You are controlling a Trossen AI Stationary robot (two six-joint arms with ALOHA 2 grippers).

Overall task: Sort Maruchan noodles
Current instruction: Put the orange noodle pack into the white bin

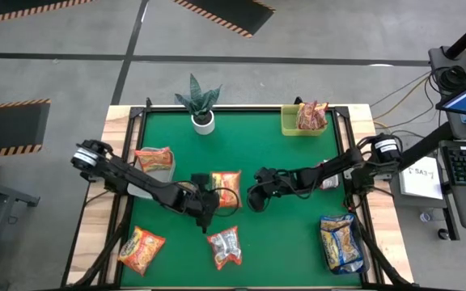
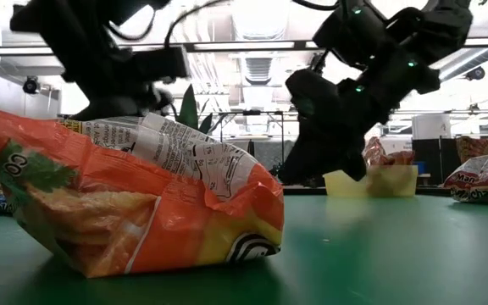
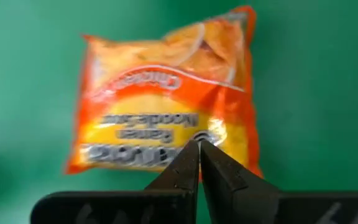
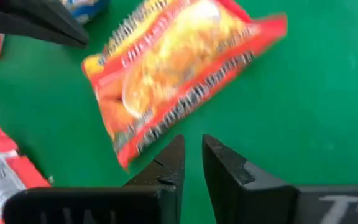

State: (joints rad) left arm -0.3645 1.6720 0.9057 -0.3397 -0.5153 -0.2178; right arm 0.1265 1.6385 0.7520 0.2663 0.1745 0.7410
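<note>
Left gripper [image 1: 207,204] clenched, fingers [image 3: 188,165] pressed together with nothing between them, tips over the near edge of the orange packet [image 1: 226,189] lying flat on the green mat [image 1: 281,242]. Right gripper [image 1: 253,198] just beside that same packet on its other side, jaws slightly parted, holding nothing; packet [image 4: 179,68] lies just ahead of its fingertips, not touching.

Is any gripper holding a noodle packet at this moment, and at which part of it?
No. The left gripper is shut and empty above the orange packet. The right gripper, slightly open, holds nothing near the middle packet.
</note>
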